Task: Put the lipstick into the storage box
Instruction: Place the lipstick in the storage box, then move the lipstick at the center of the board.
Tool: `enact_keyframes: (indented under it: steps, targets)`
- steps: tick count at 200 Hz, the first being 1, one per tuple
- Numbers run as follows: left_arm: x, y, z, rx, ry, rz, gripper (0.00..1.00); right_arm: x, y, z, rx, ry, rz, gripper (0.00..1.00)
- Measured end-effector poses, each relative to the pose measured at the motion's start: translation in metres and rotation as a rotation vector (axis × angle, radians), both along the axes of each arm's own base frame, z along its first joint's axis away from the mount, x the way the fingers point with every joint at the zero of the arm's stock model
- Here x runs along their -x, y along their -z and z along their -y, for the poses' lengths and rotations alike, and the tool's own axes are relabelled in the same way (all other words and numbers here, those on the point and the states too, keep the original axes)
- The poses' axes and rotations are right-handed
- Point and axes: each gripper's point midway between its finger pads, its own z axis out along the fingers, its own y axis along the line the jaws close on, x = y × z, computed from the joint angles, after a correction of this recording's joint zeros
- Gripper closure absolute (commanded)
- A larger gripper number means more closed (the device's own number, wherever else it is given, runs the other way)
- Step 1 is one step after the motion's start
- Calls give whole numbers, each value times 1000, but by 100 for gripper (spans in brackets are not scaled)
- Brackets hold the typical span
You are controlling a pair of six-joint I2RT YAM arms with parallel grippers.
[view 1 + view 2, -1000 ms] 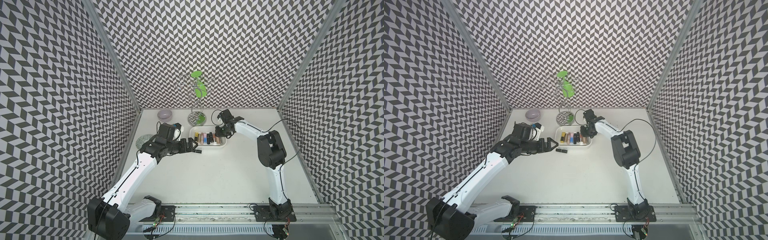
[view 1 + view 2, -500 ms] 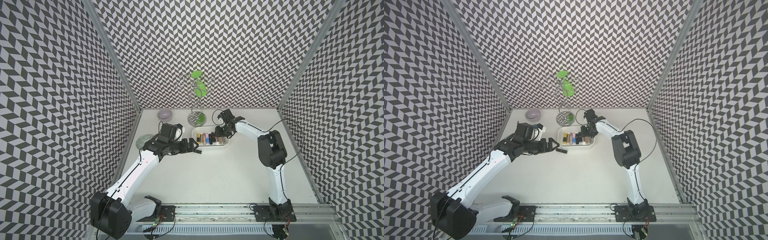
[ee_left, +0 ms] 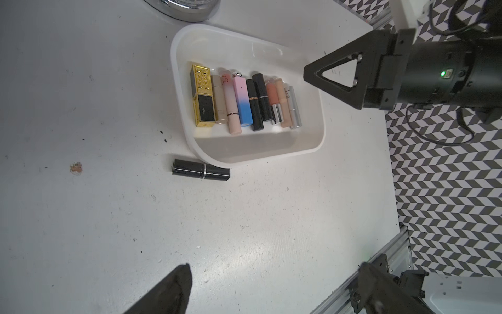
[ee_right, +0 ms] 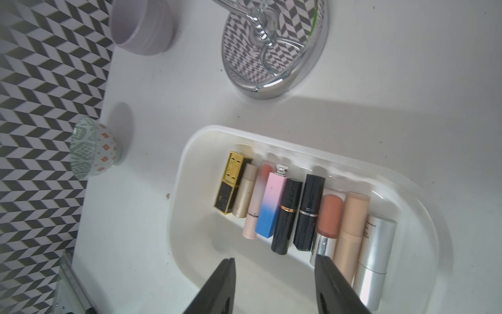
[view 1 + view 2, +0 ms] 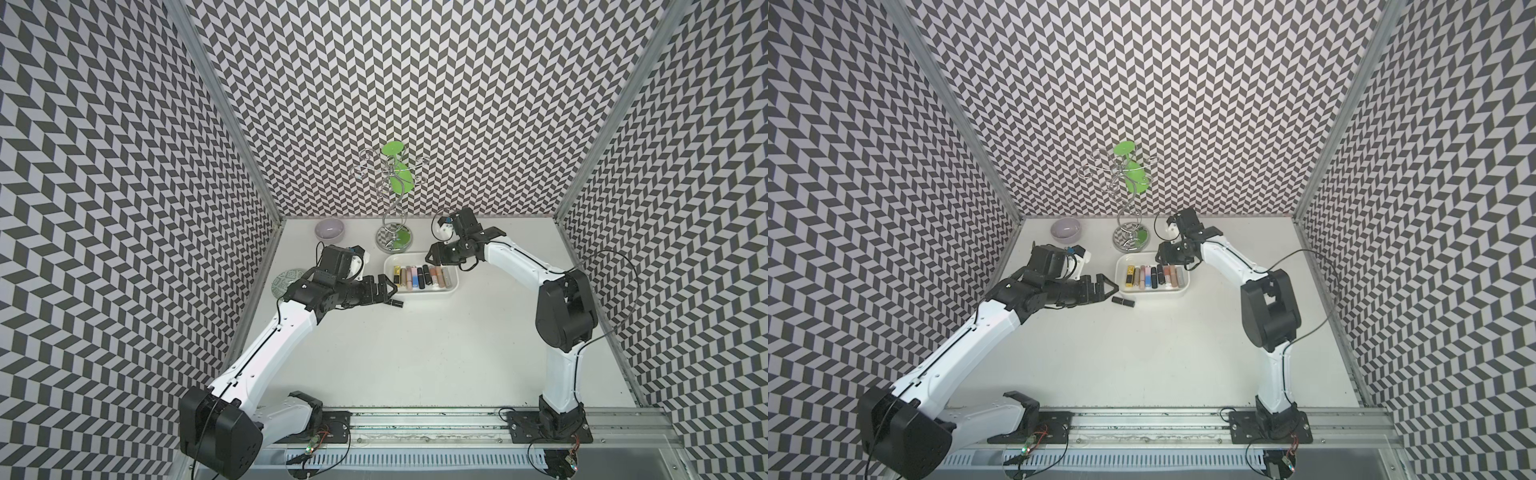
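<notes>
Watching this from beside the cell. One black lipstick (image 3: pixel 201 173) is left out, lying flat on the tabletop toward its far edge, just beside the near left corner of the box (image 3: pixel 322 127). I can't tell if it actually touches the box. Inside the box are nine tubes (image 4: pixel 288 217) side by side in a single row: one gold, two black, one pink-to-blue, one silver, and four beige or pinkish. So that's ten lipsticks total, one box and two arms.

The left claw (image 5: pixel 388 289) hangs right by the loose lipstick, jaws spread wide with nothing in them. The right claw (image 4: pixel 274 260) hovers over the row in the box, jaws apart and empty too.

My guess on handling: it's small and light with a hard glossy shell, so it won't squash but could easily slip or skid. I'd pinch it across the middle near the silver band, jaws straddling the short way. The end nearest the box looks cramped for a finger, so staying toward the free end seems safer.

Also out there are one lilac bowl (image 5: pixel 329 230), one green-patterned dish (image 4: pixel 92 148) and one chrome stand (image 5: pixel 394 240), none of them involved.
</notes>
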Motion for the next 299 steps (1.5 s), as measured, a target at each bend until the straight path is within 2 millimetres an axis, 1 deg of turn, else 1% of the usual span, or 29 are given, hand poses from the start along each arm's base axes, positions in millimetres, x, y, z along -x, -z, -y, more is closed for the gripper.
enact_keyframes:
  steps: [25,48,61,78,101,127,141,164,197,228,244,259,285,289,299]
  targets:
    - [3,-14,-3,19,-7,42,1,9,-23,-1,-43,-16,26,45]
    - [4,-26,-5,36,-12,85,1,20,-37,0,-67,-27,38,44]
    - [5,-29,-5,41,-12,99,1,27,-46,2,-77,-33,50,42]
    - [4,-28,-5,41,-14,101,1,36,-58,5,-89,-44,72,41]
    - [3,-21,-7,22,-17,95,1,51,-76,11,-104,-59,106,38]
    - [2,-9,-11,-17,-15,90,1,74,-86,22,-122,-70,128,37]
    - [2,2,-13,-50,-7,82,1,87,-85,28,-137,-75,127,36]
    - [0,22,-16,-103,6,56,1,105,-75,33,-163,-83,97,34]
    - [0,52,-15,-115,7,-14,1,125,-59,30,-224,-109,34,34]
    - [9,83,-12,-75,-9,-96,1,143,-50,27,-284,-130,-10,34]
    - [15,98,-11,-55,-20,-139,1,152,-48,22,-306,-145,-20,33]
    - [18,109,-10,-25,-36,-178,1,161,-47,14,-319,-172,-26,33]
    - [20,120,-14,45,-95,-230,3,176,-43,-3,-325,-228,-34,33]
    - [19,121,-16,58,-108,-239,1,179,-43,-7,-326,-240,-35,33]
    - [18,124,-21,83,-148,-260,1,184,-44,-15,-331,-264,-32,33]
